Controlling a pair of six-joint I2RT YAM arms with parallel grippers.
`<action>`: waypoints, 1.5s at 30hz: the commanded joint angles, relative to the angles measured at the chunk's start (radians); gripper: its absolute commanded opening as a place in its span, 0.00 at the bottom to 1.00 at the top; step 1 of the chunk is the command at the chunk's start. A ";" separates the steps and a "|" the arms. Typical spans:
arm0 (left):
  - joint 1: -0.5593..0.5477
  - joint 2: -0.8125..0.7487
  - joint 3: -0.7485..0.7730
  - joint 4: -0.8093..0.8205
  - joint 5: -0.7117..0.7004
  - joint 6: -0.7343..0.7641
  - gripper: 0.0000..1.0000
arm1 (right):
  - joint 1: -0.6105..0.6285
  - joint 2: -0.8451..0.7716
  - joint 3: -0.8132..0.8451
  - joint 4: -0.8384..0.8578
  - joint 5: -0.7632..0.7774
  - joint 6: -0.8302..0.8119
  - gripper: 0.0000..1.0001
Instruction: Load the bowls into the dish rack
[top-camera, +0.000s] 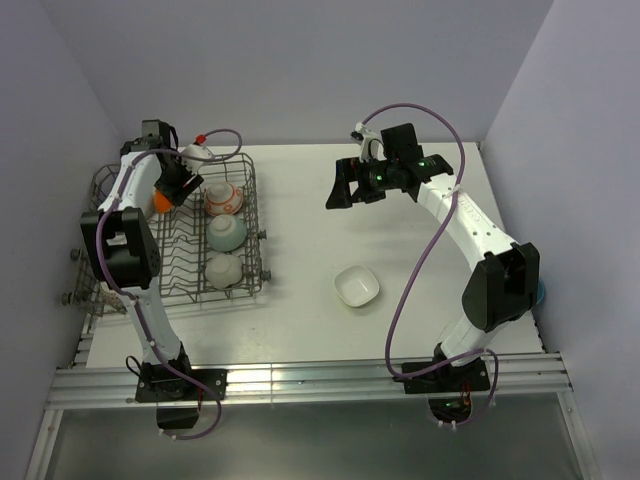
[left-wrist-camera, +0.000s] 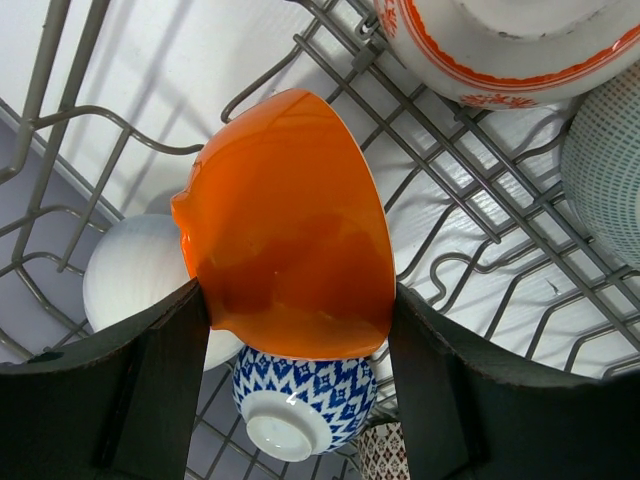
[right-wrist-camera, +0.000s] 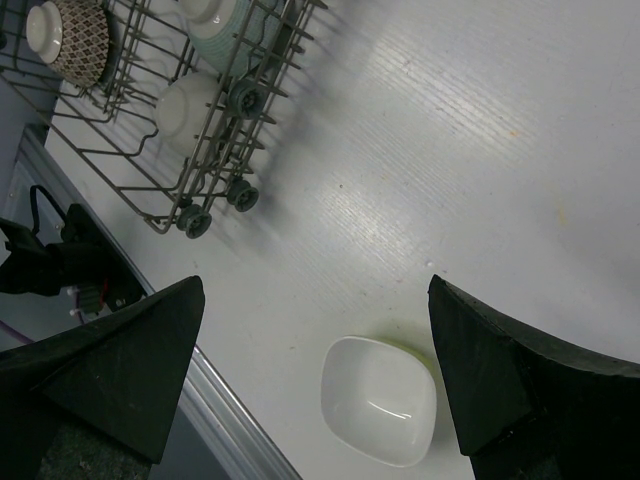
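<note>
Mostly loaded, the dish rack (top-camera: 252, 215) awaits the orange bowl (left-wrist-camera: 290, 220) pinched in the left gripper (left-wrist-camera: 297, 310), while the right gripper (right-wrist-camera: 315, 300) gapes empty, a white bowl (top-camera: 356, 286) left out to the rack's right.

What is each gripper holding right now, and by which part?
The left gripper clamps the orange bowl across its outer wall, one finger on each side, over the dish rack. The right gripper stands open, holding nothing.
</note>
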 joint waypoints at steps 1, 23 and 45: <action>-0.012 -0.001 -0.013 0.048 -0.012 0.014 0.00 | -0.009 -0.022 0.027 -0.007 0.006 -0.018 1.00; -0.058 -0.052 -0.083 0.108 -0.076 -0.028 0.93 | -0.012 -0.028 0.029 -0.017 0.008 -0.024 1.00; -0.037 -0.121 -0.059 0.055 -0.044 -0.086 0.61 | -0.065 -0.079 0.004 -0.067 -0.018 -0.072 1.00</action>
